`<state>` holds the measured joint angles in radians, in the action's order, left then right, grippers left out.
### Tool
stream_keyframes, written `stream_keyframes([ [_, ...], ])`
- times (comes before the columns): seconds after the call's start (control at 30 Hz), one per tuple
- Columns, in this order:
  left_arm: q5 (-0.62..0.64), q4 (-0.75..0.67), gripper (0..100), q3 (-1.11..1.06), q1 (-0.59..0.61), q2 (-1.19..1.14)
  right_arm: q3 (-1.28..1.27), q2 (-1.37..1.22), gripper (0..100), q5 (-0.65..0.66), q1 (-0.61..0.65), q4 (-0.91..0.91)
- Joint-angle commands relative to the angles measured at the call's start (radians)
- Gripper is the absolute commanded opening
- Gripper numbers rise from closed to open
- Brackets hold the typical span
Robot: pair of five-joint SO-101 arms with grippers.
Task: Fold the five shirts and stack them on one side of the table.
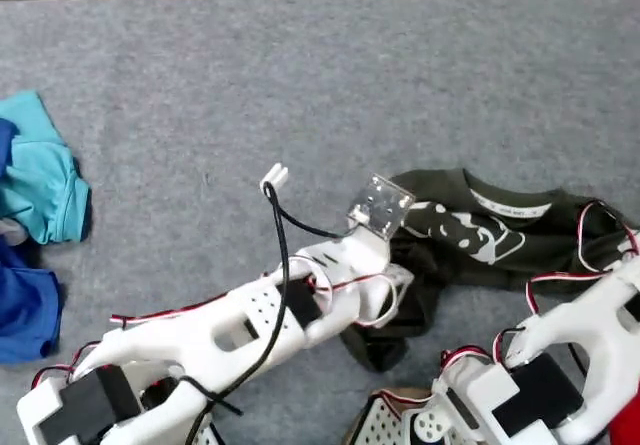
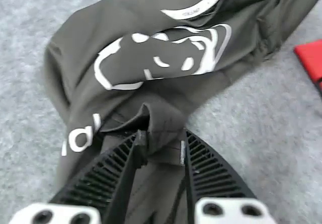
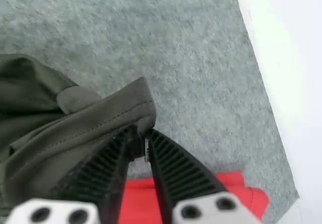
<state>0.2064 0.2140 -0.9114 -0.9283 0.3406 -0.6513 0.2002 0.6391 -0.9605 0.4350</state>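
Note:
A dark olive shirt (image 1: 500, 233) with a white print lies crumpled on the grey table (image 1: 300, 85) at the front right. My left gripper (image 1: 398, 281) sits at the shirt's left end. In the left wrist view it (image 2: 160, 144) is shut on a raised fold of this shirt (image 2: 151, 48). My right gripper (image 3: 142, 136) is shut on a hemmed edge of the same shirt (image 3: 60, 128), near the table's right side, with a red shirt (image 3: 146, 196) just below it.
A teal shirt (image 1: 40, 175) and a blue shirt (image 1: 25, 305) lie bunched at the table's left edge. The red shirt (image 1: 630, 425) shows at the front right corner. The table's right edge (image 3: 261, 98) runs close to my right gripper.

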Motion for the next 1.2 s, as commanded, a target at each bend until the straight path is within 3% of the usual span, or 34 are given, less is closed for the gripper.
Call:
stream_keyframes([
  [0.0,0.0,0.003,13,0.061,-0.02,0.053,0.005,0.025,0.5,0.011,-0.022,-0.021],
  [0.27,-0.002,0.002,20,0.068,0.031,-0.035,0.002,0.025,0.5,0.011,-0.028,-0.02],
  [0.6,-0.002,0.0,20,0.086,0.029,-0.12,0.001,0.025,0.5,0.011,-0.028,-0.015],
  [0.83,-0.002,0.002,2,0.115,0.025,-0.114,0.001,0.025,0.5,0.011,-0.03,-0.015],
  [1.17,0.0,0.009,2,0.115,0.023,-0.113,0.001,0.025,0.5,0.011,-0.03,-0.015],
])
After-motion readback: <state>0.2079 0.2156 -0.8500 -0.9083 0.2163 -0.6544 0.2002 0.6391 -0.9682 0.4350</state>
